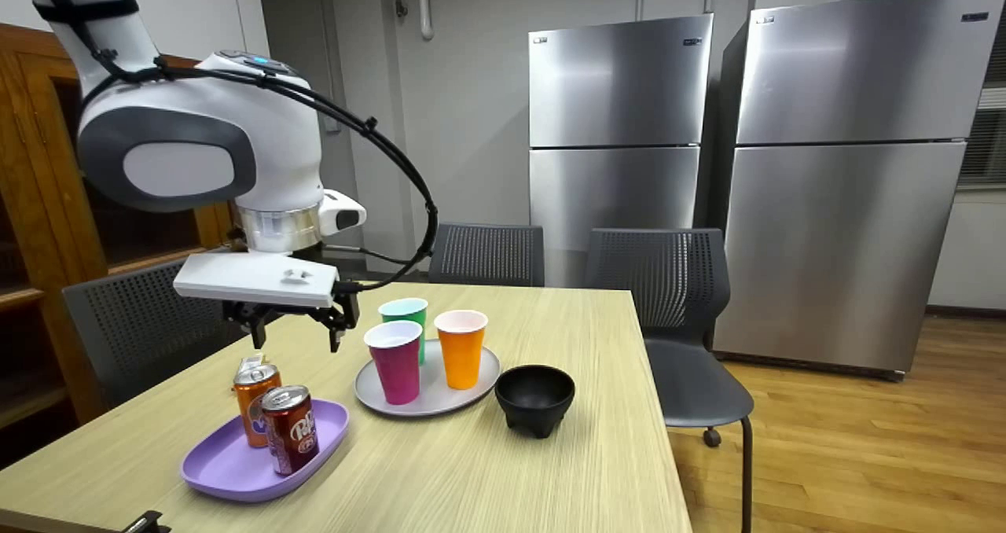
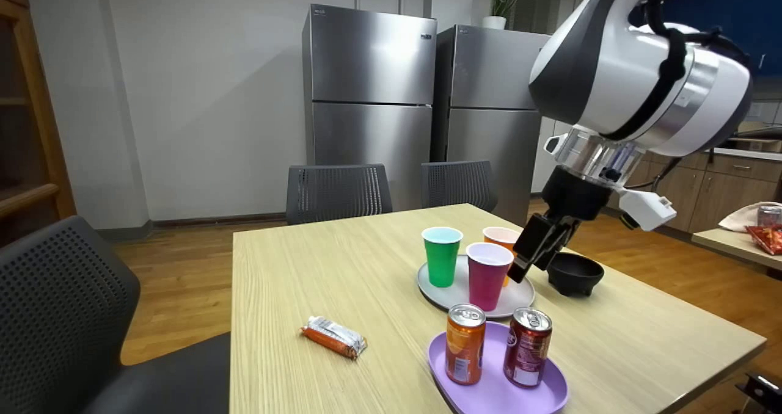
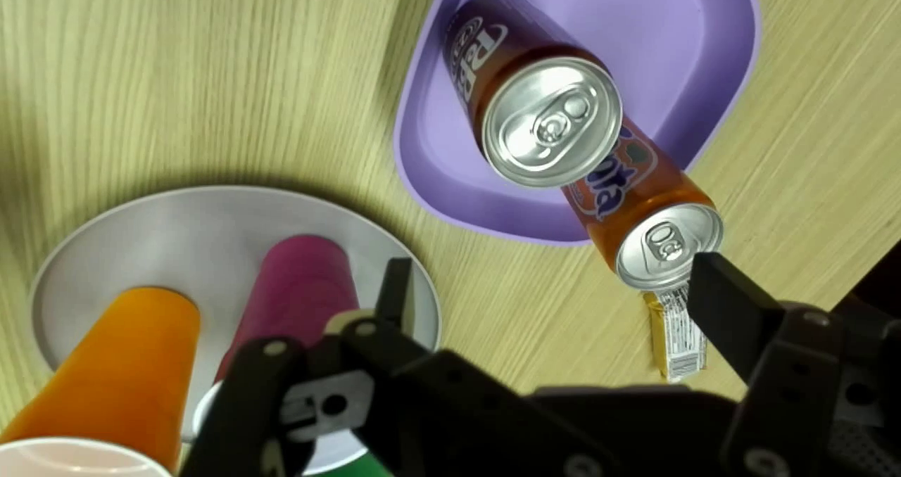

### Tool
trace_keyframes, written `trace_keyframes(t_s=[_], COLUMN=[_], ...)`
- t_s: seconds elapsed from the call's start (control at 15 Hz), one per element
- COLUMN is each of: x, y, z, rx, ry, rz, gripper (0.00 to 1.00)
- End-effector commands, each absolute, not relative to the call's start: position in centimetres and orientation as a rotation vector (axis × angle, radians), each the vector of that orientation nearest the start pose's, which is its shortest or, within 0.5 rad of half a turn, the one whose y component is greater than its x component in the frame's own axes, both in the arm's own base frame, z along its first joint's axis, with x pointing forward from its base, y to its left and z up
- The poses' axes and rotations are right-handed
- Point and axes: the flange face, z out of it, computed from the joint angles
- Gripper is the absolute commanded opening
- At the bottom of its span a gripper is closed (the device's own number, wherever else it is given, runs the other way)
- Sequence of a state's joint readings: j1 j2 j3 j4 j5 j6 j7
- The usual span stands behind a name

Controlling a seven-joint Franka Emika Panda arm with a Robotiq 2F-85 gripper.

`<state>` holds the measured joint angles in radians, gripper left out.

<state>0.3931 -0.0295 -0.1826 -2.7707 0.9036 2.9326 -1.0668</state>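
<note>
An orange can [image 2: 465,347] and a dark red can [image 2: 528,348] stand up on a purple tray [image 2: 493,397] on the table [image 1: 581,470], just beside each other with a small gap between. My gripper [image 3: 559,280] hangs above the table, spread wide, with just air between its two fingers. In the wrist view, one finger [image 3: 395,290] shows in front of a gray plate [image 3: 211,231], next to a dark pink cup [image 3: 310,287], and the other finger [image 3: 732,304] shows close to the silver top of the orange can. The dark pink cup stands on that round plate with an orange cup [image 1: 461,352] and a green cup [image 2: 442,261], and all three are upright. A black bowl [image 1: 534,395] with short feet sits on the table just beside the plate. A small shiny packet [image 2: 335,337] lies on the table a bit apart from the tray, on the orange can's side. Dark gray chairs [image 1: 489,254] stand by the table. Farther back, I see two tall silver fridges [image 1: 617,85] side by side near a pale wall [image 1: 471,108], and a brown wooden cabinet [image 1: 63,179] off behind one of the chairs.
</note>
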Motion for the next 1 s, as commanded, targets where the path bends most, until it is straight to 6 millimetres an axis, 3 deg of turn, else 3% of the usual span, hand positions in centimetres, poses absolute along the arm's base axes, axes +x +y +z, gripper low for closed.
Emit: trace_keyframes(t_s=[0.0, 0.67, 0.73, 0.93], x=[39.0, 40.4, 40.9, 41.0], y=[2.8, 0.4, 0.7, 0.2], z=[25.8, 29.8, 28.3, 29.0], rx=[-2.867, -2.943, -2.945, -2.949], ry=[-0.652, -0.777, -0.785, -0.786], rz=[-0.45, -0.522, -0.512, -0.531], gripper=[1.0, 1.0, 1.0, 1.0])
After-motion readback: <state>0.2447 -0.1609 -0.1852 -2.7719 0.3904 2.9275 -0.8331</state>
